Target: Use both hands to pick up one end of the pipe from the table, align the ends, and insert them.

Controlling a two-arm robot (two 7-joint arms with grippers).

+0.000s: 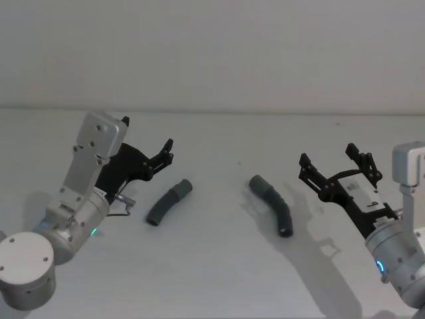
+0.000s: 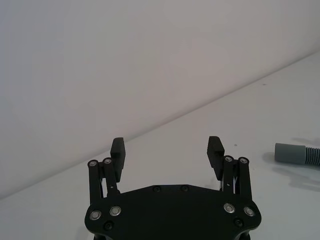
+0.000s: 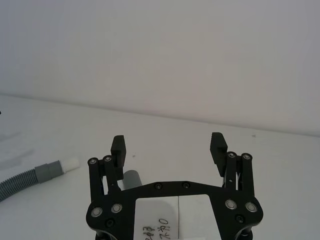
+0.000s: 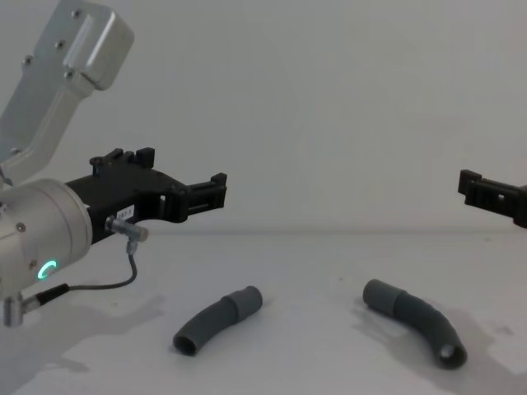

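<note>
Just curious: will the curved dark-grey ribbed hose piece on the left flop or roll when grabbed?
That curved dark-grey ribbed hose piece probably flexes slightly, given its ribs. Its bend likely stops rolling. Short, so probably light.

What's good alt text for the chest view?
A left pipe piece and a right pipe piece, both curved dark-grey, lie apart on the white table. The left hand hangs above and left of them; the right hand pokes in from the right edge.

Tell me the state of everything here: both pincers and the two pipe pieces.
Left pincer: open, empty, raised above the table.
Right pincer: open, empty, raised.
Left pipe piece: lying on the table, not gripped.
Right pipe piece: lying on the table, not gripped, apart from the other piece.
</note>
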